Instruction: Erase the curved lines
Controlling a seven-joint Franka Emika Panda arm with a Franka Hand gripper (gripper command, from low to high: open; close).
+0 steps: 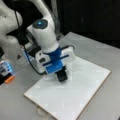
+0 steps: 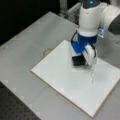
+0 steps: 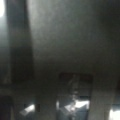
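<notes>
The hand presses a black block eraser on the flat white board; its grip cannot be told. The thin grey curve lines lie just beside it, seemingly mid-erasing.

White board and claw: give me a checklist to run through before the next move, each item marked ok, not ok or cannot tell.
1. Claw down at the white board: ok; in both front views its dark block sits on or just above the surface.
2. Block actually touching the board: cannot tell.
3. Curve lines cleared: not ok; in a front view a thin squiggle remains at the block's right and below it.
4. Block over the squiggle: not ok; it sits beside the squiggle's upper end.
5. Board flat on the grey table: ok.
6. Wrist view usable: not ok; it is dark, with no marks shown.
</notes>
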